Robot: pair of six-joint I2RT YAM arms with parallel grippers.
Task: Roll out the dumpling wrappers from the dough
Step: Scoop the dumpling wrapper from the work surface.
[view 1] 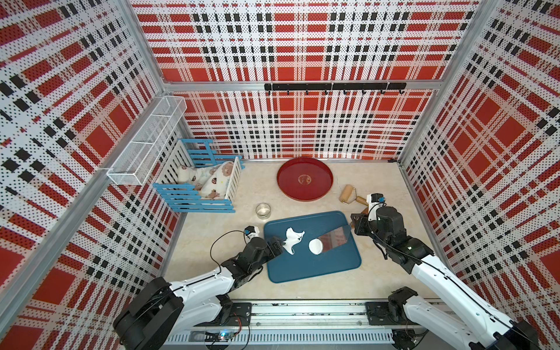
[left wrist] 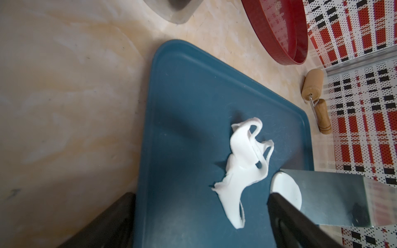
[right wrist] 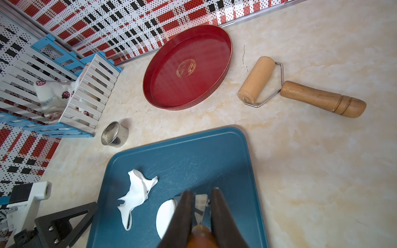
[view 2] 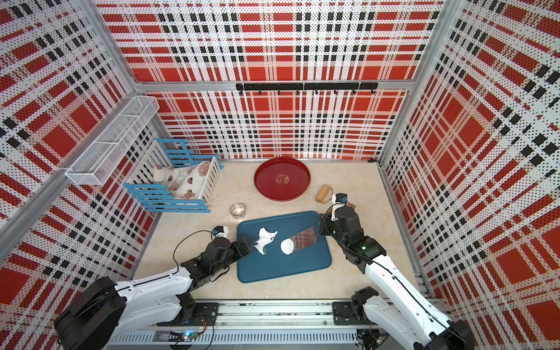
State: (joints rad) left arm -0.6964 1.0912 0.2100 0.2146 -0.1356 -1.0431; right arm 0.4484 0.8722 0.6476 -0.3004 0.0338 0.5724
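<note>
Red, white and black plaid panels walled in a pale marbled tabletop (view 1: 378, 272), and near its middle lay a blue tray (view 1: 318, 266) carrying both pieces of the task. The dough (view 1: 292, 239), a ragged, crumpled white scrap with torn edges and a thin tail, sat on the tray's half nearer the left arm. Just beside it, toward the right arm, lay the dumpling wrapper (view 1: 315, 246), a neat round white disc flat on the tray. The left claw (left wrist: 200, 194) stood spread as wide as it goes, low over the tray's edge. In the left wrist view the dough's tail reached into the gap between its dark fingers (left wrist: 290, 214), and neither finger visibly touched it. The right claw (right wrist: 201, 192) was drawn close together and clamped on a scraper (view 1: 335, 238), its fingers pinching the brown handle. The shiny blade slanted down onto the tray and mirrored the plaid. In both top views one corner of the blade overlapped the wrapper's rim. Whether it pressed on the disc or only covered it I could not tell. Beyond the tray stood a small metal ring (view 1: 263, 210), a round red tray (view 1: 304, 178) and a wooden roller (view 1: 347, 194) lying on its side. A blue and white slatted crate (view 1: 197, 185) with patterned cloth occupied the far left corner.
</note>
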